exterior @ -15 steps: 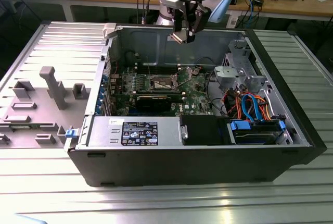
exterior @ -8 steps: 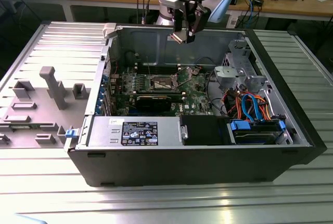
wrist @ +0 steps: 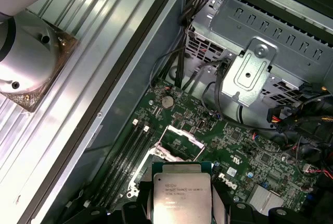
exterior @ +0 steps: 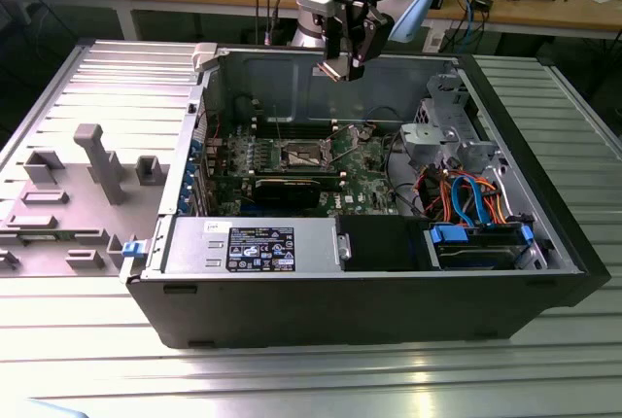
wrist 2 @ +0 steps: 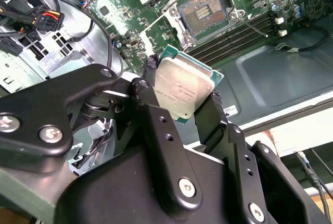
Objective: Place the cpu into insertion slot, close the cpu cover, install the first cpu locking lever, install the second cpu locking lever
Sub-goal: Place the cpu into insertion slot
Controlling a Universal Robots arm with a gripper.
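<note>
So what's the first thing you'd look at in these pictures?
The shiny silver cpu, pinched in the black gripper, which hangs over a big open computer case. Inside, on the green board, the insertion slot lies uncovered with nothing in it. At the exterior view's right, a bright tangle of orange and blue cables stands out inside the case.
</note>
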